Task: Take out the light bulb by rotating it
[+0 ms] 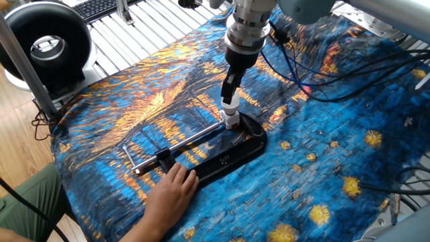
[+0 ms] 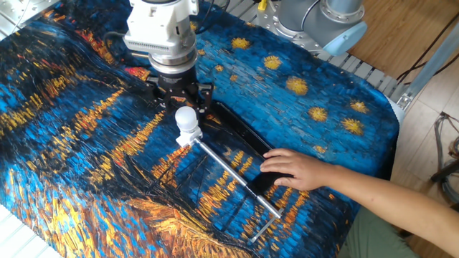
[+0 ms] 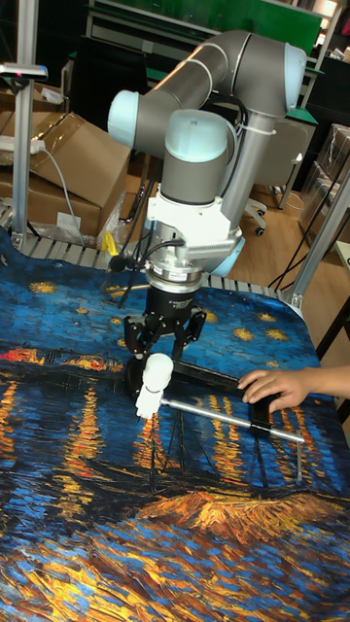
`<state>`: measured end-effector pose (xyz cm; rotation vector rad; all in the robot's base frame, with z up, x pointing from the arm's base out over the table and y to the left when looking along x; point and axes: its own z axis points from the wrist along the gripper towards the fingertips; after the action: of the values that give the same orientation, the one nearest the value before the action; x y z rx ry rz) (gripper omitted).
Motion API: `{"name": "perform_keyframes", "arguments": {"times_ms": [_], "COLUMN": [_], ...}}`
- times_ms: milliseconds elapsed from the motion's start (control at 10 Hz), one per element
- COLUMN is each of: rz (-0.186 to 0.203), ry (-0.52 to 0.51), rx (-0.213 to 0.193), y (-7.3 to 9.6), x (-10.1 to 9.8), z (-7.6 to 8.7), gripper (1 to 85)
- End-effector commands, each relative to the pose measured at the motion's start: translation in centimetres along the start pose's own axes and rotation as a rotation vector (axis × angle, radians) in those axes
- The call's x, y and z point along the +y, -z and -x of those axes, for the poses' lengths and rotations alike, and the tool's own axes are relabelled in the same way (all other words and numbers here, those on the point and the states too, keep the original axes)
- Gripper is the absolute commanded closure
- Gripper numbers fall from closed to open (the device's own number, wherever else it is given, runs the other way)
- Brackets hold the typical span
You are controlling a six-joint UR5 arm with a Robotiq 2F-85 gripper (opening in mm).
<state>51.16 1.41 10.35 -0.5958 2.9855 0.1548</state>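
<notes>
Pincer (image 3: 161, 342) hangs right above the light bulb (image 2: 186, 117), fingers spread wide and gripping nothing. Bulb stands upright in the white socket (image 2: 188, 136) at the end of a black clamp (image 1: 232, 156) on the cloth-covered counter (image 2: 86, 143). A person's hand (image 2: 292, 170) presses on the clamp's other end.

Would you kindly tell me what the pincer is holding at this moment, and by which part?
Nothing is held. The pincer is open, its fingers spread just above the light bulb without closing on its globe.
</notes>
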Motion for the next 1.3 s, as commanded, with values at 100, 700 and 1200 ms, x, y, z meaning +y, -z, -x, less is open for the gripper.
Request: {"name": "perform_keyframes", "arguments": {"times_ms": [100,700,1200], "rz": [-0.003,-0.041,-0.068], "ry": [-0.156,-0.197,-0.246], "rx": [-0.025,0.006,0.033], "y": [0.1,-1.1,-1.7], "x": [-0.1,-1.1,-0.4], "z": [0.6,-0.1,-0.3], "gripper": [29.7,31.7,36.3]}}
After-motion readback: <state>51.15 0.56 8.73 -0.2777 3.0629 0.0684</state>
